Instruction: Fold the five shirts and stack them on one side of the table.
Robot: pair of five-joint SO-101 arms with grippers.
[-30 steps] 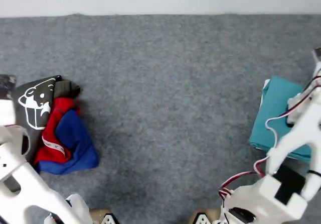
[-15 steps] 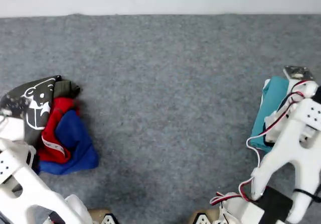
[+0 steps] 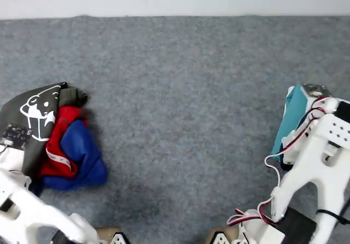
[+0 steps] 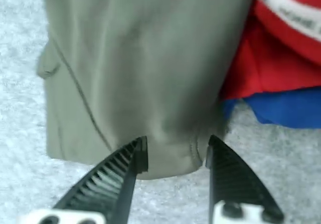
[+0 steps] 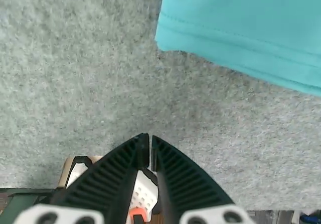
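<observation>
The dark shirt [image 3: 34, 145] at the left bears a white cartoon print. The lettering on the red shirt [image 3: 65, 125]'s white band is too small to read. The left gripper [image 4: 175, 144], released, straddles the dark shirt's hem, its arm drawn nearer. The right gripper [image 5: 149, 139], clenched empty, hovers beside the folded teal shirt [image 5: 241, 23] at the right, and its arm now covers more of that shirt.

matt cloth shirts [image 3: 66, 141], fuzzy felt table [image 3: 180, 91] (rough nap)
</observation>
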